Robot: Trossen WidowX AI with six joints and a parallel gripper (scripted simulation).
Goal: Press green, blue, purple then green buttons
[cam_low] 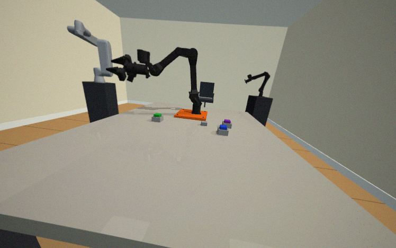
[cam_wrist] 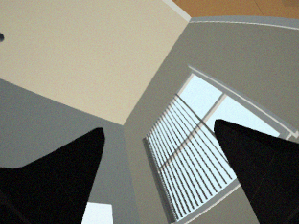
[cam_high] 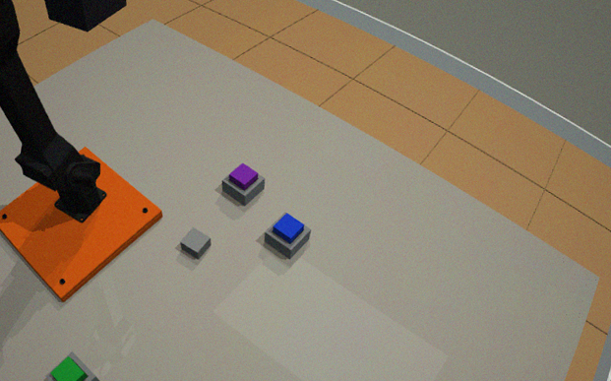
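The green button (cam_high: 68, 373) (cam_low: 157, 115) sits on a grey base, apart from the others. The blue button (cam_high: 288, 227) (cam_low: 223, 127) and the purple button (cam_high: 243, 175) (cam_low: 227, 121) sit close together on their own grey bases, on the other side of the arm's base plate. All three caps stand raised. My gripper (cam_low: 109, 65) (cam_wrist: 160, 129) is open and empty, raised high above the table and pointing sideways, away from the buttons. In the wrist view only walls and a window show between the fingers. The gripper is outside the top view.
A small grey block (cam_high: 194, 242) (cam_low: 204, 123) lies between the orange base plate (cam_high: 113, 240) (cam_low: 187, 116) and the blue button. The arm rises from that plate. Other robots on dark pedestals and a chair stand beyond the table (cam_low: 163, 181).
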